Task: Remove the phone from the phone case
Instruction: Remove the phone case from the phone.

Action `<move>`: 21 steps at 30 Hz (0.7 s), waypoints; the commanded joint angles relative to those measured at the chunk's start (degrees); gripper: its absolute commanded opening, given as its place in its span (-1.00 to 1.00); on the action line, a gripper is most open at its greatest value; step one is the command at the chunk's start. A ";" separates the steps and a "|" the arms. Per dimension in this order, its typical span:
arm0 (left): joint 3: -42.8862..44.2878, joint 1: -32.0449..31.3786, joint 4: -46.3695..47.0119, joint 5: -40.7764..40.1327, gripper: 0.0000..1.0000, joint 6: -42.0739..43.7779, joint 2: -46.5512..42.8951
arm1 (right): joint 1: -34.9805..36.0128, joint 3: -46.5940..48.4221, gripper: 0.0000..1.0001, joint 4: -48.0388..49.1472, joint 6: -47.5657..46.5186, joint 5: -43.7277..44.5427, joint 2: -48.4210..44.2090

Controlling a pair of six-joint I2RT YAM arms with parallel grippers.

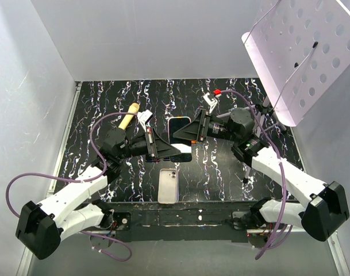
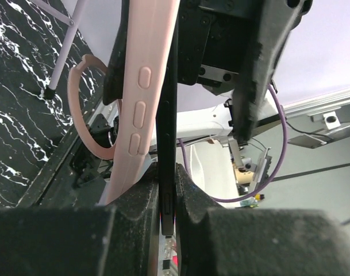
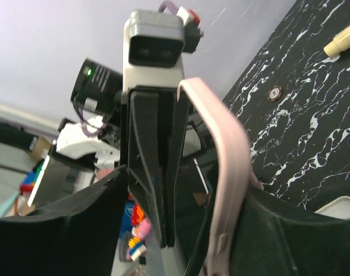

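Observation:
The black phone [image 2: 168, 126] is held edge-on above the table between both arms; it also shows in the top view [image 1: 179, 127]. My left gripper [image 2: 168, 192] is shut on the phone's lower edge. The pink case [image 2: 141, 98] has come away from the phone along one side and bows outward. My right gripper [image 3: 185, 192] stands open around the phone and case. One of its fingers [image 3: 295, 230] lies against the bent pink case [image 3: 229, 155]; the other is apart from the phone. In the top view the two grippers, left [image 1: 165, 148] and right [image 1: 187, 133], meet mid-table.
A pale phone-shaped slab [image 1: 168, 185] lies flat near the table's front edge. A cream stick [image 1: 129, 117] lies at the back left. A perforated white board [image 1: 304, 52] leans over the back right corner.

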 commanded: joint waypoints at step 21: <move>10.05 6.24 -1.61 4.43 -1.00 -1.35 -4.18 | -4.05 0.04 0.11 -14.79 -14.87 -8.96 -15.25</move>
